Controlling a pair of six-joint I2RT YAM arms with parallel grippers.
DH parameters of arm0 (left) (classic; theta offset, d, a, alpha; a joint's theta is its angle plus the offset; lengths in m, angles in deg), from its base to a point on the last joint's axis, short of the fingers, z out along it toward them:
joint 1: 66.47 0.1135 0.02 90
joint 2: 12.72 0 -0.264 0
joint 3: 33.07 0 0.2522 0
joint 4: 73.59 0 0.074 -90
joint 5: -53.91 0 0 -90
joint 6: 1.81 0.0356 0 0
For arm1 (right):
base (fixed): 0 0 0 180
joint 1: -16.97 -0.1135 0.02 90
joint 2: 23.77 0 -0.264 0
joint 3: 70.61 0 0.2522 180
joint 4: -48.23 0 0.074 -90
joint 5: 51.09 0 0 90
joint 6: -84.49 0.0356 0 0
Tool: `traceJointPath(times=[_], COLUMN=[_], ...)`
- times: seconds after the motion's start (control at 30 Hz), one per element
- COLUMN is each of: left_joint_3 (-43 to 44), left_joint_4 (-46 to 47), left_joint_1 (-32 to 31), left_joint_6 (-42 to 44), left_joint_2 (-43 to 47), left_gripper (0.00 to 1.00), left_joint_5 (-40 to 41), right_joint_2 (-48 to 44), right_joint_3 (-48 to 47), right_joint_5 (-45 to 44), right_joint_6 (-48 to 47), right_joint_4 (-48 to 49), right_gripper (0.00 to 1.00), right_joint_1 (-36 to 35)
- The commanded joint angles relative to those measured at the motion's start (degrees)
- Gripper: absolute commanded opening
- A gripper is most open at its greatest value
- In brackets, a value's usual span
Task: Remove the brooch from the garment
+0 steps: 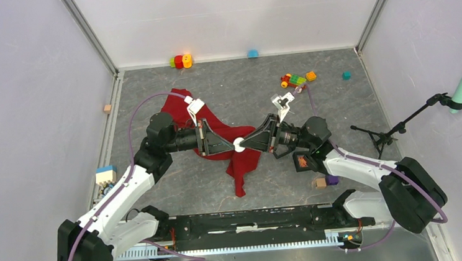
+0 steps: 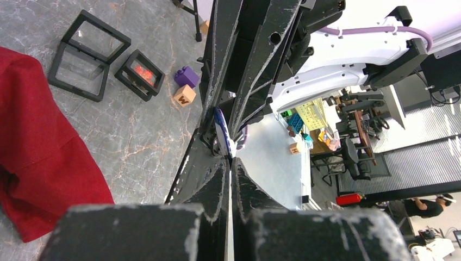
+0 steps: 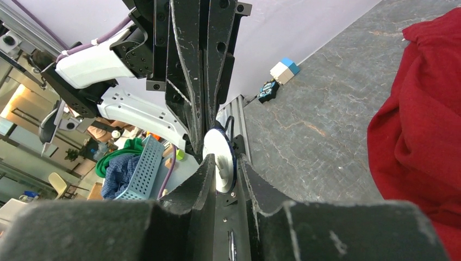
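The brooch [image 1: 239, 145] is a round white disc with a dark blue rim, held in the air between both grippers. My left gripper [image 1: 234, 145] is shut on its edge, where the blue rim [image 2: 220, 126] shows just past the tips. My right gripper [image 3: 225, 163] has one finger to each side of the white disc [image 3: 217, 149], slightly open and not clamped on it. The deep-red garment [image 1: 244, 167] lies crumpled on the table below, apart from the brooch. It shows at the left of the left wrist view [image 2: 38, 147] and at the right of the right wrist view [image 3: 424, 119].
Black display frames [image 2: 89, 54] and a small black case [image 1: 302, 161] lie under the right arm, with a purple block [image 1: 332, 180] and a wooden block [image 1: 320, 183]. Toy bricks [image 1: 296, 79] sit at the back. A tripod stand [image 1: 391, 133] is at the right, a white-blue block [image 1: 105, 175] at the left.
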Motion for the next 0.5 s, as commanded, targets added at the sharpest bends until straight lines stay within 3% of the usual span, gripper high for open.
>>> traceJointPath(times=[0.0, 0.47], left_joint_3=[0.55, 0.63], left_joint_4=[3.60, 3.65], left_joint_1=[-1.00, -1.05], left_joint_6=[-1.31, -1.10], left_joint_2=[0.67, 0.63], left_gripper=[0.02, 0.02], left_joint_5=[-2.71, -2.40], right_joint_2=[0.25, 0.02], right_joint_3=[-1.73, -0.18], right_joint_5=[-1.13, 0.83], right_joint_6=[-2.90, -1.08], right_joint_4=[-3.25, 2.18], right_gripper=[0.24, 0.27], right_joint_1=[-0.82, -0.81])
